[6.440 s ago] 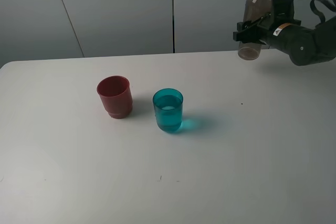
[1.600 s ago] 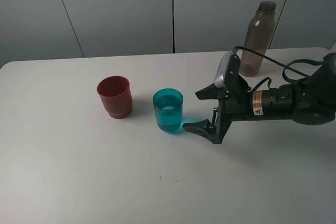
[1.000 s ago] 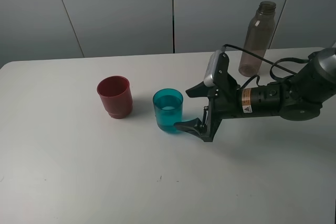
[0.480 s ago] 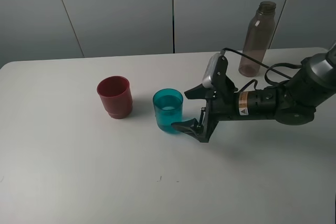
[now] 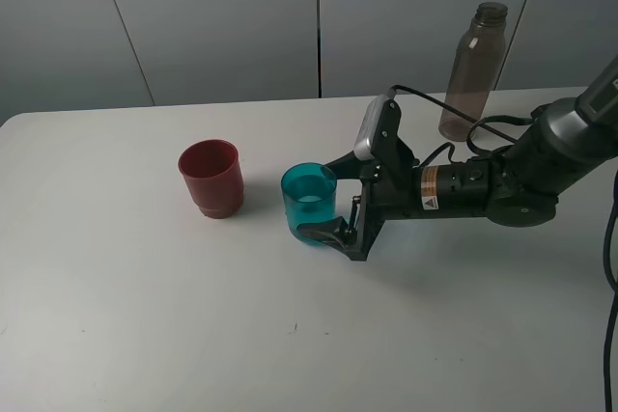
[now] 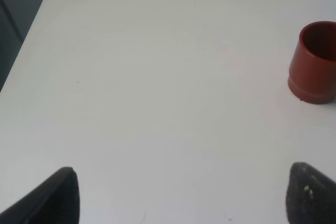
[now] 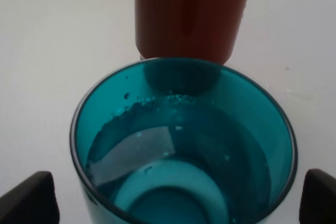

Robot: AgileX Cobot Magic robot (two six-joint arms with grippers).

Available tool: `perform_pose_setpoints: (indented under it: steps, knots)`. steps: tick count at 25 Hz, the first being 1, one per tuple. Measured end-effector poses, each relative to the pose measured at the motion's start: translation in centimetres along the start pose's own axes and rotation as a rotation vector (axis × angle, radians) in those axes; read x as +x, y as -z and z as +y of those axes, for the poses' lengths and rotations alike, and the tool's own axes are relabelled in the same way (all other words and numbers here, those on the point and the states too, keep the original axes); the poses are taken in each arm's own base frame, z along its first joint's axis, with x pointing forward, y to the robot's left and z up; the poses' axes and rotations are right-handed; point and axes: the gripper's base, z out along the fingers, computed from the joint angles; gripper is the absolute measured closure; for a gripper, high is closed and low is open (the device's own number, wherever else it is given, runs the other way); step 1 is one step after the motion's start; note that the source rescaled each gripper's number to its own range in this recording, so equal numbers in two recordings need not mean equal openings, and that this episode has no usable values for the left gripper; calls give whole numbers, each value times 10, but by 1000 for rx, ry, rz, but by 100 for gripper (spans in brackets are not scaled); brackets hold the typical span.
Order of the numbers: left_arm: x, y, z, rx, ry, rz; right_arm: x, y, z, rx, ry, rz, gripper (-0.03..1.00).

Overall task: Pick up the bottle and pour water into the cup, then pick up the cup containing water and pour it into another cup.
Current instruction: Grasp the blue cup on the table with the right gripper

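Teal cup: upright on white table, part filled with water, beside the Red cup.
Red cup: upright, near but apart.
Smoky bottle: upright at the table's far edge, well apart from both cups.
Right gripper: jaws spread wide, one finger either side of the Teal cup, not clamped.
Left gripper: jaws spread, nothing between them, over bare table.

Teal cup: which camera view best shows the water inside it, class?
Right wrist view: it looks straight into the teal cup, showing water and bubbles. Exterior high shows it small, side-on. Left wrist misses it.
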Motion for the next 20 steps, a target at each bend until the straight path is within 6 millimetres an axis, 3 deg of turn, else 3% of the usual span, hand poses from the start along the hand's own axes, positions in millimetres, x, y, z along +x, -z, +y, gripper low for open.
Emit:
perform_pose_setpoints:
  steps: [20]
  knots:
    - [0, 0, 0, 0, 0, 0, -9, -11, 3, 56, -48, -24, -2]
